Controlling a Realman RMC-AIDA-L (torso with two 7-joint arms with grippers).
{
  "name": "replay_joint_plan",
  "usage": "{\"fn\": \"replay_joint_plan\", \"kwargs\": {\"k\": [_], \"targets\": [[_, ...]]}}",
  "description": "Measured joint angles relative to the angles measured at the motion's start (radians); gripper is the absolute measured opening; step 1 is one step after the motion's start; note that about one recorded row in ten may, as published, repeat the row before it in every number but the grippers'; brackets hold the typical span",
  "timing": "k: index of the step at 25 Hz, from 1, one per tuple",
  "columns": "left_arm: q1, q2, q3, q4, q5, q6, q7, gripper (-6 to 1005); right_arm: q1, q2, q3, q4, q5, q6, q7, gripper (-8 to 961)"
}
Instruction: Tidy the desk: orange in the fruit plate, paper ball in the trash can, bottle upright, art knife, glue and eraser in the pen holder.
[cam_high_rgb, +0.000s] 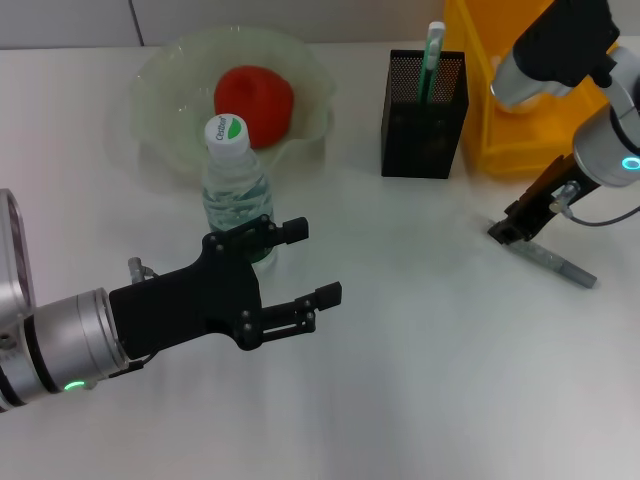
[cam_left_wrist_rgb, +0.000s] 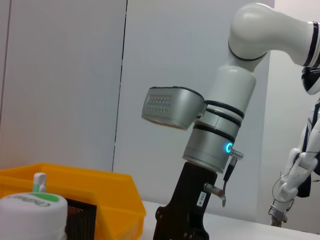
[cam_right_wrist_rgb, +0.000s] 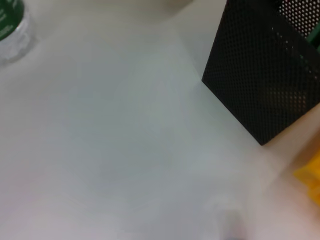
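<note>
— What's on the left side of the desk?

— The left gripper (cam_high_rgb: 305, 262) reaches in low from the robot's left, arm nearly level with the table (cam_high_rgb: 400, 380), black fingers spread and empty. The bottle (cam_high_rgb: 236, 190) stands upright just beside the farther finger, white cap up. Behind it the orange (cam_high_rgb: 254, 100) sits in the fruit plate (cam_high_rgb: 160, 80).

— And further right?

— The pen holder (cam_high_rgb: 423, 110) stands near the back with a green-and-white stick (cam_high_rgb: 433, 55) poking out. Just beyond it is the trash can (cam_high_rgb: 520, 130), touching or almost touching the holder; I can't tell which.

— The right arm?

— It comes down steeply from above, in front of the bin. The right gripper (cam_high_rgb: 512, 228) points at the table, its tip down at one end of a slim grey tool (cam_high_rgb: 555, 262), likely the art knife, lying flat. Whether the fingers have closed on it, I cannot tell.

— How should that pick go?

— My guess: straddle the narrow body squarely, close firmly, lift clear, then turn it end-down over the mesh cup, missing the stick already inside. The left arm should draw straight back so it doesn't tip the bottle.
</note>
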Motion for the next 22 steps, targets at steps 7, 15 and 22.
{"fn": "replay_joint_plan", "kwargs": {"k": [7, 15, 22], "targets": [[0.0, -0.001, 0.0, -0.001, -0.001, -0.001, 0.0, 798, 0.021, -0.002, 0.0, 0.057, -0.001, 0.026, -0.013, 311], [-0.002, -0.002, 0.0, -0.003, -0.002, -0.001, -0.002, 799, 0.032, -0.002, 0.0, 0.102, -0.003, 0.048, -0.025, 276], [-0.003, -0.001, 0.002, -0.004, -0.002, -0.001, -0.008, 799, 0.025, -0.001, 0.008, 0.074, -0.003, 0.043, -0.026, 207]]}}
